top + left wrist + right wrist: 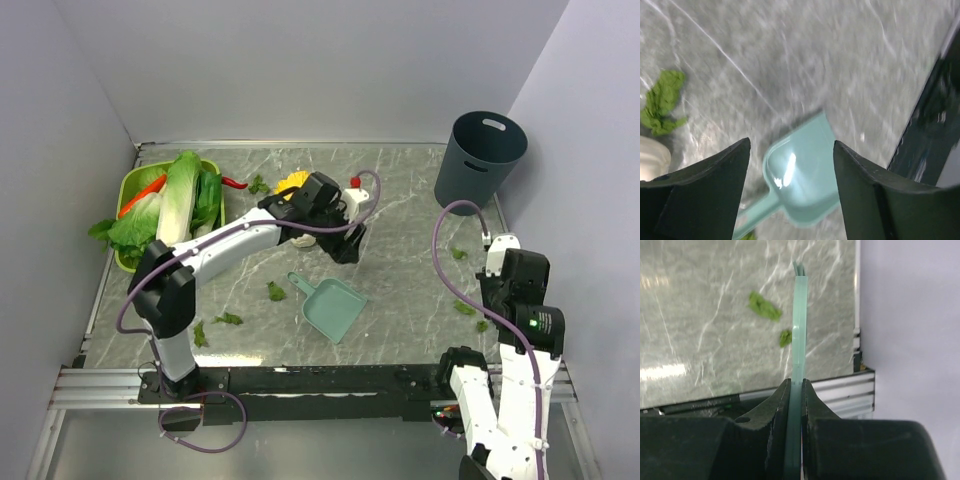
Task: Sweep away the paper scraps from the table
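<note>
Small green paper scraps lie scattered on the marble table (400,280): one (276,291) beside the dustpan, two (228,319) near the front left, and others (464,308) by the right arm. A teal dustpan (333,307) lies flat at the centre front. My left gripper (350,243) hovers just behind it, open and holding nothing. The left wrist view has the dustpan (802,175) below the open left gripper (791,145) and a scrap (662,100) to the left. My right gripper (796,382) is shut on a thin teal strip (799,330), with two scraps (765,306) beyond it.
A dark grey bin (481,155) stands at the back right. A green basket (128,186) of cabbages sits at the back left, with a red chili (233,183) and a yellow piece (292,181) nearby. A white object (652,157) lies under the left arm. Walls enclose three sides.
</note>
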You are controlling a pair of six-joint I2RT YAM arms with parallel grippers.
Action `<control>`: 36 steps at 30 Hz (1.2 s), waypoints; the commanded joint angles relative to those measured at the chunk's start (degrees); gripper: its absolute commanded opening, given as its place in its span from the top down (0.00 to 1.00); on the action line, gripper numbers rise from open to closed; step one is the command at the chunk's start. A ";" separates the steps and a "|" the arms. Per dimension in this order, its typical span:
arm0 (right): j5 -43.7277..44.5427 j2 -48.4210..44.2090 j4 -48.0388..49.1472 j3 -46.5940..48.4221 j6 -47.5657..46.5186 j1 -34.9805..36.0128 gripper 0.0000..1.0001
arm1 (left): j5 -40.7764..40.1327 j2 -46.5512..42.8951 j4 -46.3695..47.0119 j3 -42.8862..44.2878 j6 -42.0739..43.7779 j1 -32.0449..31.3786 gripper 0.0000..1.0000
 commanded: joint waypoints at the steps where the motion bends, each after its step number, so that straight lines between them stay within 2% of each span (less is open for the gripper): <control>1: -2.37 -0.22 0.43 0.22 0.32 -0.34 1.00 | 7.84 -6.38 -12.36 0.12 19.22 0.07 0.27; 2: -4.73 -0.22 0.69 0.49 -0.03 -0.25 1.00 | 7.95 -8.04 -15.18 -0.32 28.32 0.16 0.27; 4: -10.36 0.30 0.87 2.15 0.58 -0.25 1.00 | 7.42 -10.33 -23.70 -3.03 38.20 0.34 0.25; 5: -12.21 0.74 0.69 2.86 0.67 -0.25 1.00 | 8.12 -12.95 -26.52 -4.35 49.13 0.77 0.25; 6: -13.97 2.05 0.61 4.60 0.76 -0.25 1.00 | 7.60 -14.29 -31.24 -7.32 54.02 1.56 0.25; 8: -17.84 3.55 1.39 5.93 1.37 -0.25 1.00 | 3.23 -16.92 -33.04 -10.41 62.80 1.74 0.24; 11: -21.10 7.15 1.84 9.18 1.55 -0.25 1.00 | -0.21 -17.38 -34.98 -14.37 70.48 2.71 0.24; 14: -23.91 10.76 1.05 12.08 1.55 -0.25 1.00 | -0.67 -15.98 -32.71 -15.08 73.75 4.37 0.24; 16: -25.23 12.61 0.87 13.05 1.02 -0.34 1.00 | 0.21 -15.01 -27.72 -16.05 74.46 5.17 0.24; 19: -24.80 16.29 -0.53 15.86 1.64 -0.25 1.00 | 1.53 -12.02 -24.18 -15.97 76.30 5.61 0.24; 26: -23.39 20.26 -0.63 18.95 1.37 -0.25 1.00 | 4.78 -0.95 -22.67 -8.25 78.15 5.79 0.23; 31: -16.82 21.40 -0.80 17.63 0.85 -0.25 1.00 | 4.70 6.51 -25.22 -2.97 79.90 5.79 0.26; 36: -8.64 22.11 -1.24 15.00 -5.46 -0.60 1.00 | 3.99 9.78 -29.26 0.29 82.02 5.88 0.33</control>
